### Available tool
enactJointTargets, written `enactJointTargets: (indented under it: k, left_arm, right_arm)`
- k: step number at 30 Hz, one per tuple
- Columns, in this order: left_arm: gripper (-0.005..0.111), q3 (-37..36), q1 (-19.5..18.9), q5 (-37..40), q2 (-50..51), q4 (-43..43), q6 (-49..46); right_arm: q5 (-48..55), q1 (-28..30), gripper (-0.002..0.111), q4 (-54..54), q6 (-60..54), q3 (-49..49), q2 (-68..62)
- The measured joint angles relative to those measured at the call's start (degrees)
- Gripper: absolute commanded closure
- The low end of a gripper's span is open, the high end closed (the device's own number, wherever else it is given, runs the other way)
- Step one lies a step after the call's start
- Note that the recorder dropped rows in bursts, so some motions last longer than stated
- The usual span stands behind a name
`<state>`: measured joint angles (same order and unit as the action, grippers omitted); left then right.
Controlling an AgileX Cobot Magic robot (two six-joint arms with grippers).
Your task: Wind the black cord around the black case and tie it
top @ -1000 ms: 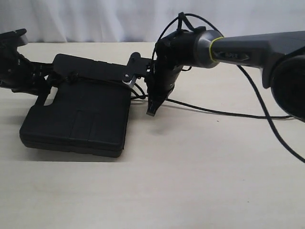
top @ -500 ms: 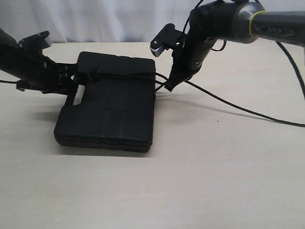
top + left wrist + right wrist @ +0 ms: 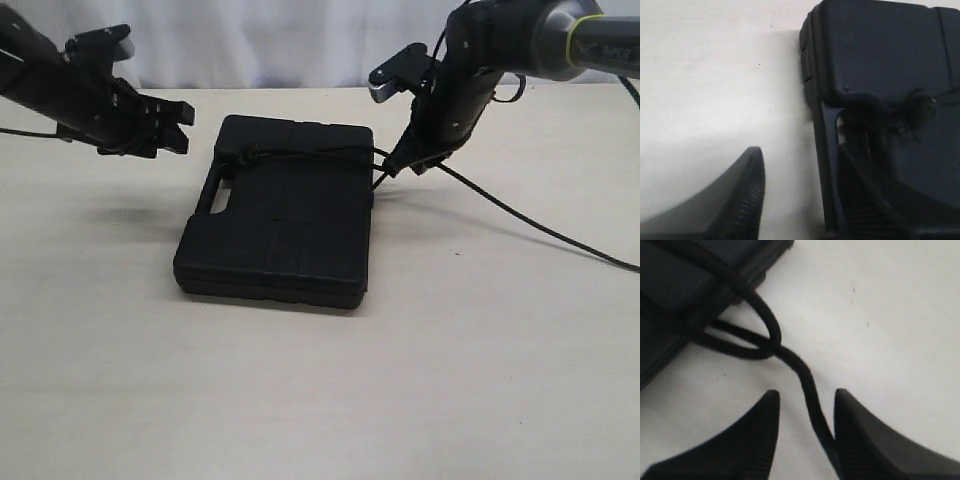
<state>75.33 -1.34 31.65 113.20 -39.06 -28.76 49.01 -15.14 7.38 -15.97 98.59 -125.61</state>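
Observation:
The black case (image 3: 280,215) lies flat on the table, its handle slot facing left. The black cord (image 3: 310,152) runs across its far part, with a knot (image 3: 250,155) beside the handle. My left gripper (image 3: 176,126) hovers open to the left of the case, apart from it. The left wrist view shows the case (image 3: 880,60), the knot (image 3: 917,107) and the open left gripper (image 3: 805,170), holding nothing. My right gripper (image 3: 398,166) is at the case's right edge. There its fingers (image 3: 804,397) stand open, with the cord (image 3: 807,385) running between them and touching one finger.
A pale wooden table (image 3: 320,400) carries everything, with a white curtain (image 3: 270,40) behind it. A thin black line (image 3: 530,222) trails from the right gripper over the table to the right edge; it is the black cord.
The left gripper has let go at the handle knot and moved up and right. The case and right gripper have shifted right in the view.

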Motion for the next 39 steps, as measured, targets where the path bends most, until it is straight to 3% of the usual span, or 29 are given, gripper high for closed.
enactJointTargets:
  k: [3,6,10,15,22,26,30,32,36,39]
  left_arm:
    - [0.106,0.81,-0.65,5.26,-3.23,3.6,0.89]
    - [0.107,0.95,-0.65,11.27,-7.12,8.47,3.6]
    - [0.107,0.53,0.54,21.02,-12.73,15.46,9.56]
    - [0.107,-7.24,2.24,28.49,-21.99,24.23,16.73]
    - [0.107,-23.4,2.29,32.35,-39.43,26.14,18.48]
    - [0.107,-31.77,2.29,23.57,-52.15,26.26,18.62]
    - [0.107,-40.2,2.29,6.6,-67.48,25.46,18.62]
    - [0.107,-44.03,2.29,-1.05,-73.68,23.32,18.62]
    - [0.107,-52.55,2.52,-24.2,-81.15,15.38,18.62]
    - [0.107,-55.14,2.56,-33.28,-82.32,14.11,18.62]
  right_arm:
    - [7.63,0.0,0.053,0.0,3.47,1.95,0.13]
    - [16.9,0.0,0.069,-0.38,7.01,4.1,1.74]
    - [19.3,0.1,0.104,-0.54,12.61,2.48,8.27]
    - [20.04,0.1,0.104,-0.89,16.4,-8.02,21.41]
    - [20.52,0.19,0.104,-1.34,17.94,-27.22,43.1]
    - [20.47,0.19,0.104,-2.01,18.16,-36.57,55.49]
    - [12.62,0.19,0.104,-4.59,17.42,-45.58,69.72]
    - [4.84,0.19,0.104,-5.17,15.97,-50.93,77.86]
    - [-20.0,0.19,0.104,-5.27,14.59,-63.27,91.88]
    - [-35.63,0.19,0.104,-5.38,14.13,-71.71,98.94]
